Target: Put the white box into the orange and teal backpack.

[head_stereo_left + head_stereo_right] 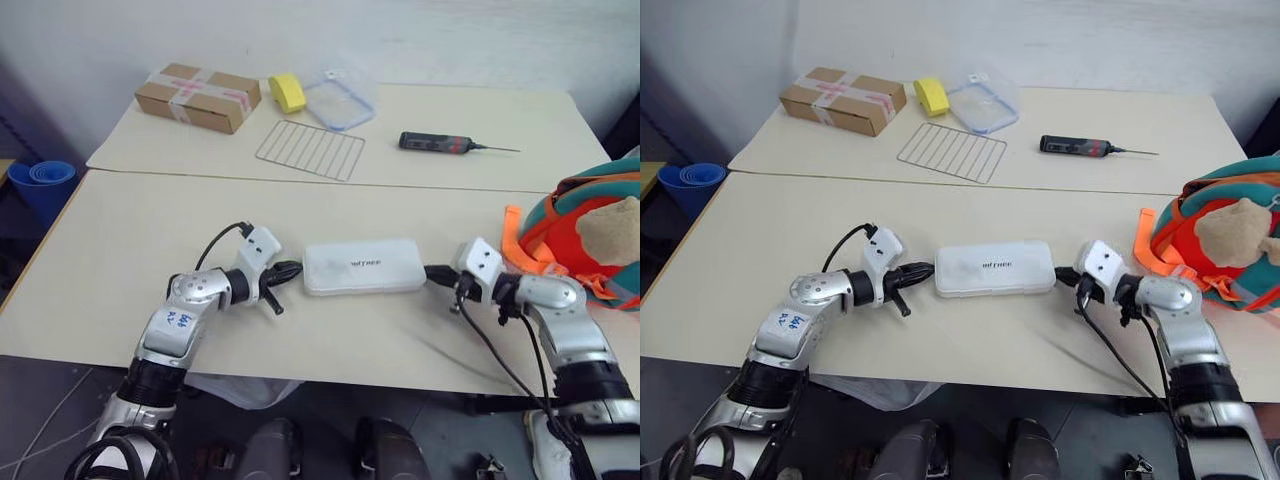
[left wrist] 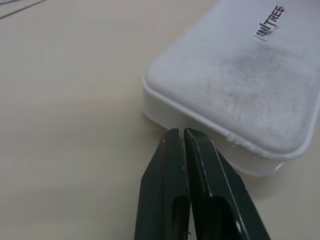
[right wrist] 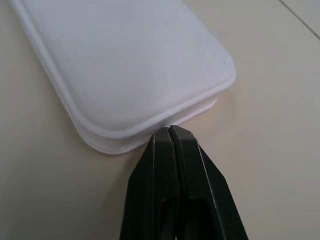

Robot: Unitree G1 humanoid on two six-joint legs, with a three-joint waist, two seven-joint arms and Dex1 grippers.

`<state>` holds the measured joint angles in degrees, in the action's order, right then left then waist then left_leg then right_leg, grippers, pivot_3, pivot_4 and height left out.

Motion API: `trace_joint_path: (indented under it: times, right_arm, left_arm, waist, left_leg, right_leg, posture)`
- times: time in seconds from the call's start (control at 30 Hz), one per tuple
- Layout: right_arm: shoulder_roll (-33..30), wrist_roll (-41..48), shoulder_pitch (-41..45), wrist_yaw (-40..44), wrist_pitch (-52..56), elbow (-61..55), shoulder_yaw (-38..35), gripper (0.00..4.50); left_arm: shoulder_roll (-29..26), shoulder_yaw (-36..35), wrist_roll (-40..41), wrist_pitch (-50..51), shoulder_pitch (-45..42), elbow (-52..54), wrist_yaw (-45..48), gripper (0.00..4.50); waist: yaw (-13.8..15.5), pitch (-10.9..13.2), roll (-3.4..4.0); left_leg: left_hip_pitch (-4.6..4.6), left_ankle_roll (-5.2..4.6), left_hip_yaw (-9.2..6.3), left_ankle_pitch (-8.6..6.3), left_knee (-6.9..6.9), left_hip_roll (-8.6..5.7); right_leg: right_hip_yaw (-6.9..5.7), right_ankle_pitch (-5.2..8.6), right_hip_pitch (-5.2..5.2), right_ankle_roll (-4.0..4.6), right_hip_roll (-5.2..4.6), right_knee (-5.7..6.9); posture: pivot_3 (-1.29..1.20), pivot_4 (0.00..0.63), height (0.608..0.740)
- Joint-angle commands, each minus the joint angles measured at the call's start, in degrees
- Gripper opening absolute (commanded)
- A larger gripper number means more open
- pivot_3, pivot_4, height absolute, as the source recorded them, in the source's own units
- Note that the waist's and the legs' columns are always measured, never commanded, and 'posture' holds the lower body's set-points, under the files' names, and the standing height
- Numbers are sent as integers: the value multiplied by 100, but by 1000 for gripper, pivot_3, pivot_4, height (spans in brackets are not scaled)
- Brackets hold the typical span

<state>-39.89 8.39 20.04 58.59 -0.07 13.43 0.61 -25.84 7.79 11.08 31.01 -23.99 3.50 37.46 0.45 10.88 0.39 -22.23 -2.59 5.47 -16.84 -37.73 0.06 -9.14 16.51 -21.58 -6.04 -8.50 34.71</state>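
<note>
1. Two end effectors, the left end effector (image 1: 289,270) and the right end effector (image 1: 436,272), are closed with nothing held; each tip is pressed to one short end of the white box (image 1: 362,267).
2. The box, flat with rounded corners, is squeezed between them on the surface (image 1: 120,290).
3. Next, opening both end effectors and backing them away from the box seems required.

White box (image 1: 362,266) with small grey lettering sits on the pale beige table (image 1: 120,260), black fingers (image 2: 172,190) at each end of it. The backpack (image 1: 590,235) shows orange and teal with bright orange straps and a tan teddy bear (image 1: 612,232). Behind: brown cardboard box (image 1: 197,96) with pinkish tape, yellow block (image 1: 288,92), blue-rimmed clear container (image 1: 340,99).
</note>
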Motion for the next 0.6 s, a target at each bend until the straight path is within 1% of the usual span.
trace_joint_path:
  times: [0.03, 0.17, 0.27, 0.37, 0.4, 0.43, 0.5, 0.53, 0.57, 0.6]
  right_arm:
    - [-169, 364, -686, 169, 642, -1270, -17, 3]
    - [-270, 467, -1235, -127, 1135, -1866, -334, 3]
    - [-403, 500, -1514, -261, 1253, -1914, -668, 3]
    - [-656, 409, -1699, -216, 1042, -1658, -914, 0]
    - [-727, 416, -1743, -182, 981, -1584, -961, 0]
    - [-785, 427, -1766, -133, 935, -1532, -981, 0]
    - [-874, 432, -1722, -34, 817, -1394, -982, 0]
    - [-893, 424, -1659, -7, 767, -1319, -966, 0]
    - [-903, 411, -1592, 16, 718, -1252, -941, 0]
    - [-909, 398, -1541, 43, 675, -1204, -916, 0]
  left_arm:
    - [-83, 138, 194, -1, 354, 614, 341, 166]
    - [-272, 40, 367, 171, 773, 1126, 492, 166]
    - [-434, -183, 523, 285, 951, 1227, 609, 166]
    - [-444, -803, 1176, 1121, 743, 997, 577, 714]
    - [-425, -1028, 1497, 1590, 602, 890, 572, 1045]
    - [-425, -1210, 1801, 2138, 447, 770, 576, 1333]
    - [-623, -1463, 2456, 3951, -137, 191, 768, 1960]
    - [-700, -1552, 2757, 4629, -439, -153, 953, 2240]
    - [-763, -1599, 2921, 5158, -730, -492, 1050, 2556]
    - [-784, -1625, 3019, 5391, -935, -749, 1118, 2883]
  waist:
    - [10, 0, 0]
    - [34, -2, 0]
    - [73, -2, 0]
    - [110, 0, 2]
    - [115, 0, 1]
    - [118, 0, 1]
    - [112, 1, 0]
    - [105, 2, -2]
    - [94, 2, -2]
    - [88, 2, -2]
  left_leg:
    - [1, 1, -1, -1, 0, 2]
    - [4, 11, -2, -15, -2, 17]
    - [1, 6, 1, -20, -7, 17]
    - [1, 6, 1, -27, -12, 21]
    - [1, 3, -1, -28, -13, 21]
    - [0, 4, -2, -29, -14, 22]
    - [0, 3, -1, -30, -16, 20]
    - [-2, 3, -2, -29, -19, 20]
    - [-3, 3, -1, -29, -20, 19]
    - [-2, 1, 0, -28, -21, 15]
  right_leg:
    - [0, 0, 0, 0, -1, 1]
    - [1, 0, 5, 1, -6, -9]
    - [4, 0, 3, 1, -9, -10]
    - [5, 1, 1, 2, -11, -27]
    - [3, 1, 1, 3, -11, -27]
    - [3, 1, 1, 3, -11, -27]
    - [3, 1, 2, 3, -6, -14]
    - [1, 1, 2, 2, 0, 0]
    - [0, 1, 2, 2, 7, 3]
    - [0, 2, 1, 2, 13, 8]
  posture:
    - [0, 150, 740]
    - [0, 150, 740]
    - [0, 150, 740]
    - [0, 150, 740]
    - [0, 150, 740]
    - [0, 150, 740]
    - [0, 150, 740]
    - [0, 150, 740]
    - [0, 150, 740]
    - [0, 150, 740]
